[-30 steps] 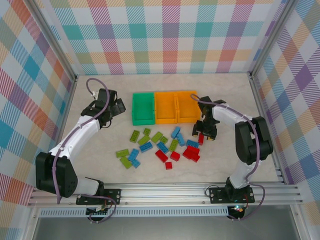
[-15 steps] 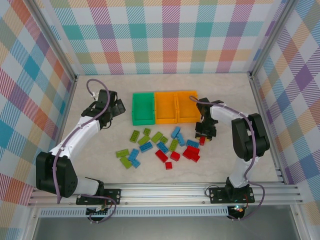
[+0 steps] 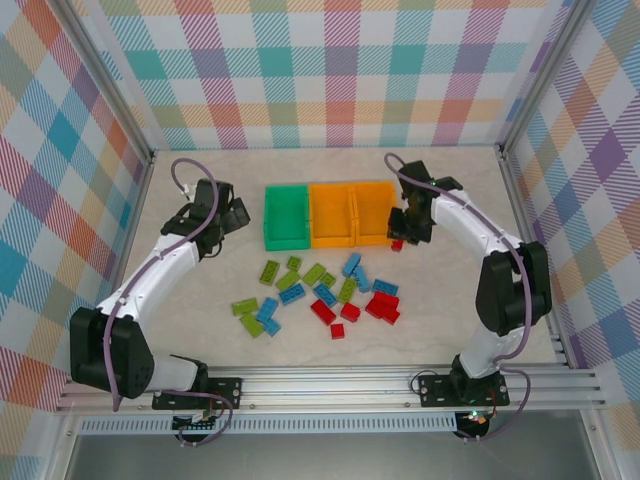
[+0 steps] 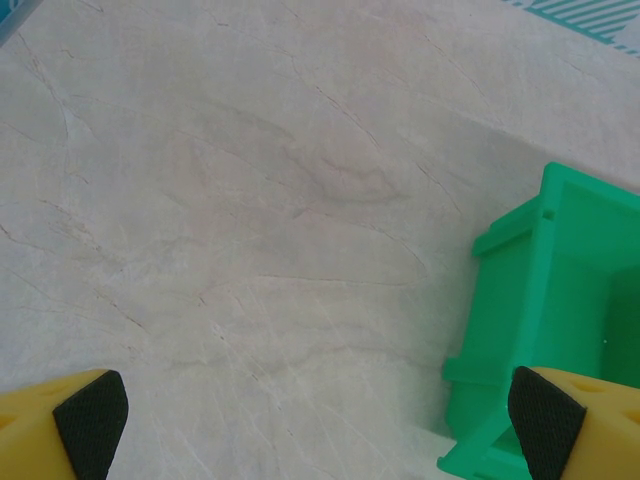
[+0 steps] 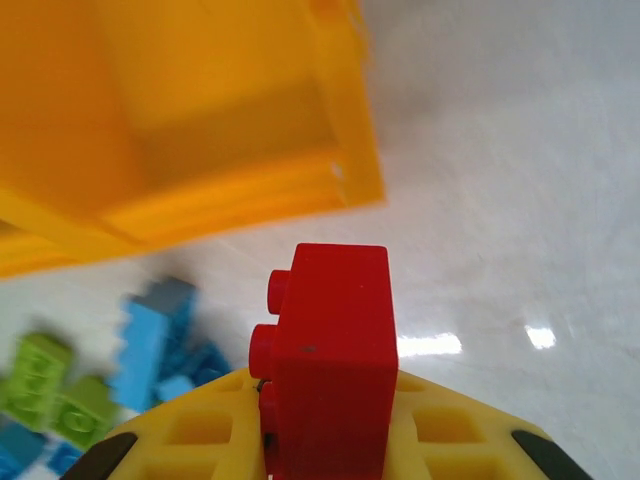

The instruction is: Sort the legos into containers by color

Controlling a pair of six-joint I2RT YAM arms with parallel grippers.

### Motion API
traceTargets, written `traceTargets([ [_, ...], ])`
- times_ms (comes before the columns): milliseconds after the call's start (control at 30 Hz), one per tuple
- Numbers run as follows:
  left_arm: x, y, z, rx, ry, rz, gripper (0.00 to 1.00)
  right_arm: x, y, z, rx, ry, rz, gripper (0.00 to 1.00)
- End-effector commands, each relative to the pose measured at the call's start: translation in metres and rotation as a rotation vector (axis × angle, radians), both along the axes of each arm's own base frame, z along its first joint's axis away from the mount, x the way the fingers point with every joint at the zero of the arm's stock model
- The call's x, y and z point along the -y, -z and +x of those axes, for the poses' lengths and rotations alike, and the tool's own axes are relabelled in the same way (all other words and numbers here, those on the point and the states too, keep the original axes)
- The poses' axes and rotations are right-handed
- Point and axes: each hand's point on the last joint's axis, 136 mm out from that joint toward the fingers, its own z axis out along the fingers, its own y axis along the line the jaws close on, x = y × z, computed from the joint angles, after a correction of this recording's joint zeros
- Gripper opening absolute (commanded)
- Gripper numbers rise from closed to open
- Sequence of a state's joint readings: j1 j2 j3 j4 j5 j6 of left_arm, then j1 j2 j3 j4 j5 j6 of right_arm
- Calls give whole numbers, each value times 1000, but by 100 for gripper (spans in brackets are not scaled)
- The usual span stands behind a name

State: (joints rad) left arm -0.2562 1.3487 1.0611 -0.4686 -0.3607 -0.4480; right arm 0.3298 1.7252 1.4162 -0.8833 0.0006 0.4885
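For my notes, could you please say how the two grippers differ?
The left gripper is open and empty; the right gripper is shut on a red studded plastic brick. The left is beside the green plastic bin, the right beside an orange plastic bin. Both have yellow fingers.

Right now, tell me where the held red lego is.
Top view, right side: the red lego is clamped in the right pincer at the right orange bin's near right corner.

Bright even light; glare spots on table (image 5: 430, 345); orange bin (image 5: 230, 205) blurred.
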Motion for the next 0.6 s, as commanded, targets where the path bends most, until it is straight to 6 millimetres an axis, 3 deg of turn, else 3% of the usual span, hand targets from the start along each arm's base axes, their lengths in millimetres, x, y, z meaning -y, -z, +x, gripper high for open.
traceTargets([
  [0,4,1,-8,1,29,0,100,-24,-5,24,17,-42,64,18],
  [200,28,9,-13,-10,131,-53,100,-37,0,57,-13,-37,71,18],
  [567,66,31,-43,-123,162,-130,100,-46,12,81,-60,-27,60,30],
])
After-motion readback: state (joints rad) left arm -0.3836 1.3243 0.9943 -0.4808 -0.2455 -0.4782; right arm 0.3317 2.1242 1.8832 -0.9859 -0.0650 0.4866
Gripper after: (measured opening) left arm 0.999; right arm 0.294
